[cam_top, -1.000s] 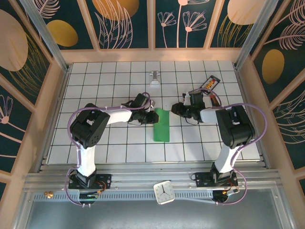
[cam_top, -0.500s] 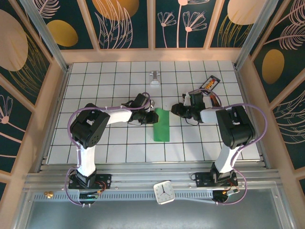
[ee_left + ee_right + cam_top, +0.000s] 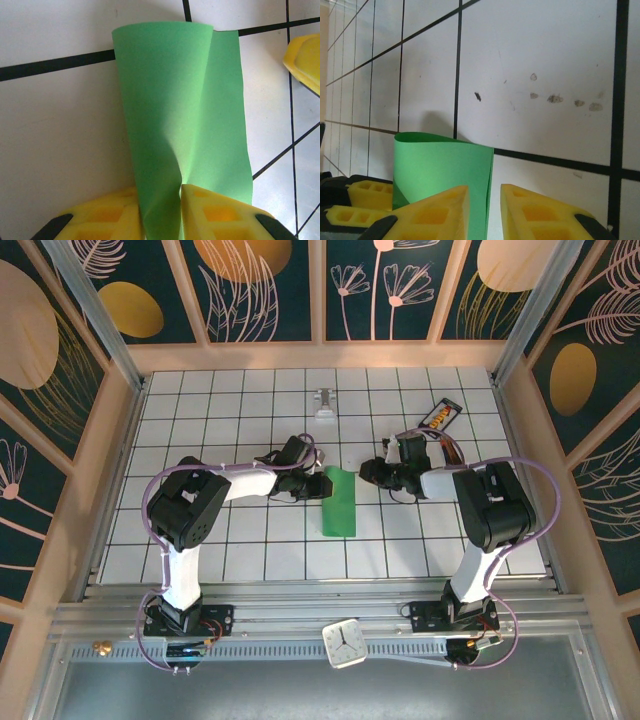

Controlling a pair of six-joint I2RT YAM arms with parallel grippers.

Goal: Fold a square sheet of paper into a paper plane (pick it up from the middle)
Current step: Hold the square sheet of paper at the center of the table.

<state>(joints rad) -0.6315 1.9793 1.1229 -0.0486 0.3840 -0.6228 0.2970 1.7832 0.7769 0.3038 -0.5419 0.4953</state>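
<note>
Roughly an early stage. From the top view, you have the square sheet of paper [image 3: 339,502] doubled over into a long green strip on the bench [image 3: 200,540], lying between the two arms. The left claw [image 3: 314,485] sits at the strip's far left edge; the right claw [image 3: 364,471] is just beside its far right corner. No nose corners are turned in and no wings are made, so most of the folding is left. Around it: a small metal clip [image 3: 325,406] farther back, a dark pack with yellow-orange marking [image 3: 441,414] at the back right, and a clock [image 3: 343,643] on the front rail. All are well apart from the paper and none blocks the work.

Left wrist view: the left claw is part open around the paper, its yellow fingers [image 3: 220,215] on either side of the doubled layers. Beyond the fingers the sheet bulges in a rounded loop. The fold is bent over, not creased flat. I judge that pressing it down is the step in hand.

Right wrist view: the right claw's jaws stand narrowly apart with the paper's loose edges between them. A sliver of white bench shows beside the paper's edge, so it has not clamped. The springy loop is the main obstacle: it may creep off line when pressed.
</note>
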